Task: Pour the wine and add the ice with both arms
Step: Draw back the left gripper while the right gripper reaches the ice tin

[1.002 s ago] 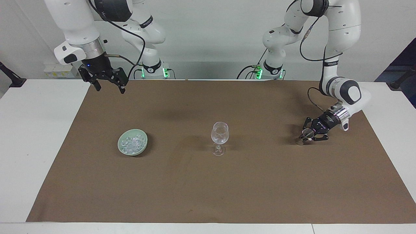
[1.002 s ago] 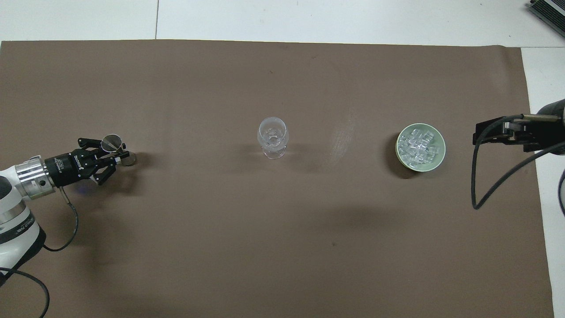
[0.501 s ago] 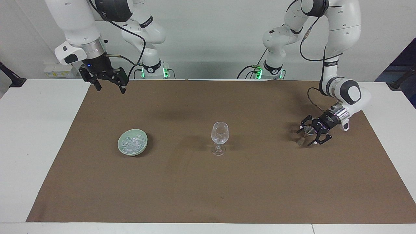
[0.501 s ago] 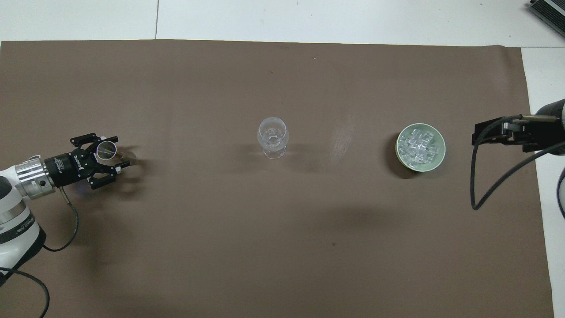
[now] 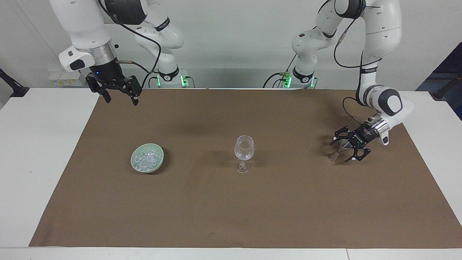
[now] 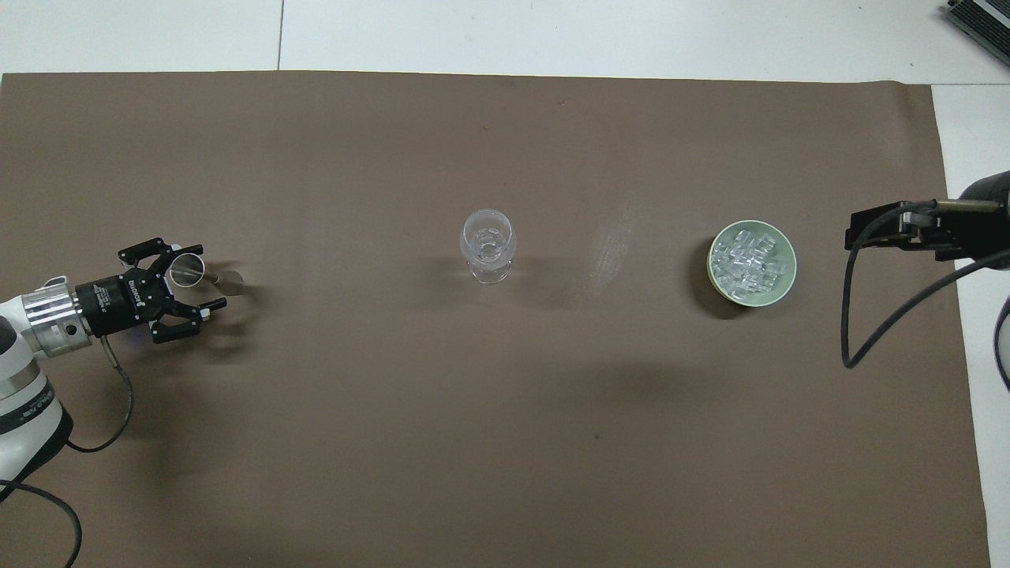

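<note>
While both arms sit apart at opposite ends of the brown mat (image 5: pixel 231 209), the ice (image 5: pixel 146 159) lies heaped in a pale green bowl (image 5: pixel 134 164) toward the right arm's end. Wine glass (image 5: pixel 244 148) stands upright mid-mat, well apart from the bowl.

Left gripper (image 5: pixel 347 149): low over the mat at its own end, fingers spread wide around a small clear stemmed glass (image 6: pixel 186 267), not clamped on it. Right gripper (image 5: pixel 118 94): raised near the mat's edge at its own end, fingers apart, holding nothing; waiting.

Handling, my guess: ice chunks are small, light, hard and slick, so they will likely squirt from a pinch; take one chunk across its flat sides, or tip the bowl by its rim. Glassware is fragile and top-heavy.

Hard to read: whether either glass holds liquid, and whether the small glass stands square or leans. Overhead, the right gripper's tips are hidden beneath it.
</note>
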